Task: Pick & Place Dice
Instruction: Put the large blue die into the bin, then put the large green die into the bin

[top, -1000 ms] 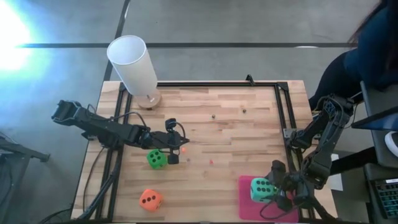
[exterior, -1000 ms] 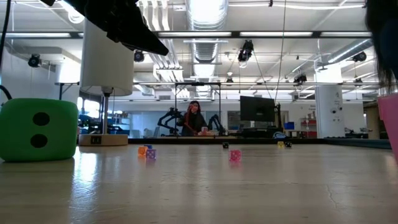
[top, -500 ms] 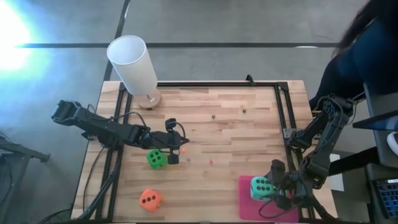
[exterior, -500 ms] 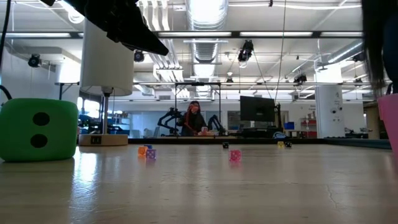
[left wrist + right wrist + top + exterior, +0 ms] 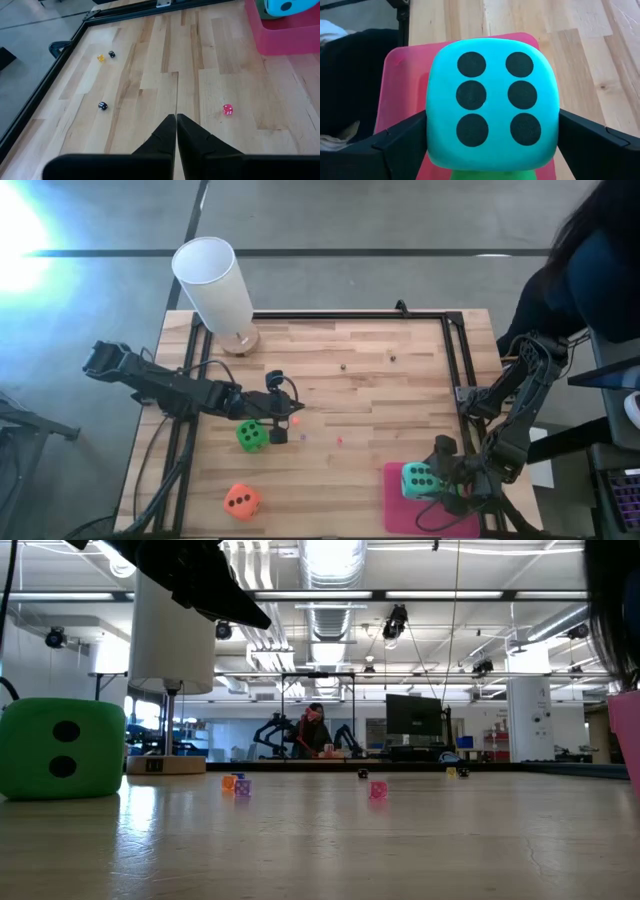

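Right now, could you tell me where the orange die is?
In the high view, the orange die lies on the table's left side near the front edge, just below the green die by the left gripper.

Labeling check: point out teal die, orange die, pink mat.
teal die [image 5: 492,102], right wrist view, six-pip face.
orange die [image 5: 241,500], high view, top face.
pink mat [image 5: 394,502], high view, bare left strip.

White cylinder [image 5: 215,284] upright at table's [image 5: 370,370] far-left corner; tiny dice [image 5: 227,109] scattered mid-table; person [image 5: 312,730] in background.
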{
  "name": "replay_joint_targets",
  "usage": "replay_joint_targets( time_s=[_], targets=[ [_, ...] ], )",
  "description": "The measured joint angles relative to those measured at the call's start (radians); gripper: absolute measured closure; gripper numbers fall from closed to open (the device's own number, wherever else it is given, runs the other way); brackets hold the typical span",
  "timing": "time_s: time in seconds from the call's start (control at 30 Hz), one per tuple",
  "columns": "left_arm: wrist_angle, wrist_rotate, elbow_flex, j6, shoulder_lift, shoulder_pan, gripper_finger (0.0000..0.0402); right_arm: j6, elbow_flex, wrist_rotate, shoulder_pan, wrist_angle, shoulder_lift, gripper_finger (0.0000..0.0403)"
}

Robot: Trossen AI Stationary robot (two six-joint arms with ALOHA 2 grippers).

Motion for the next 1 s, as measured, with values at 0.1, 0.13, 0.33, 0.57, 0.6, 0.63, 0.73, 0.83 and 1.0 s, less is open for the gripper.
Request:
replay_joint_targets(
  time_s=[0.1,0.13,0.33,0.57,0.6,0.63,0.73,0.83,1.0],
  targets=[
    [0.000,0.000,0.000,0.000,0.000,0.000,0.0382,0.001,-0.003,0.020,0.000,0.000,0.000,0.0006],
    [0.000,0.000,0.000,0.000,0.000,0.000,0.0382,0.002,-0.005,0.020,0.000,0.000,0.000,0.0005],
    [0.000,0.000,0.000,0.000,0.000,0.000,0.0382,0.006,-0.018,0.020,0.000,0.023,0.000,0.0003],
    [0.000,0.000,0.000,0.000,0.000,0.000,0.0382,0.007,-0.017,0.040,0.000,0.022,-0.004,0.0003],
    [0.000,0.000,0.000,0.000,0.000,0.000,0.0382,0.007,-0.014,0.058,0.000,0.021,-0.008,0.0003],
    [0.000,0.000,0.000,0.000,0.000,0.000,0.0382,0.007,-0.006,0.075,0.001,0.021,-0.010,0.0003],
    [0.000,0.000,0.000,0.000,0.000,0.000,0.0382,-0.012,0.013,0.127,0.000,0.024,-0.016,0.0003],
    [0.000,0.000,0.000,0.000,0.000,0.000,0.0382,-0.044,0.023,0.169,-0.007,0.023,-0.016,0.0003],
    [0.000,0.000,0.000,0.000,0.000,0.000,0.0382,-0.055,0.024,0.269,-0.044,0.022,-0.016,0.0003]
  ],
)
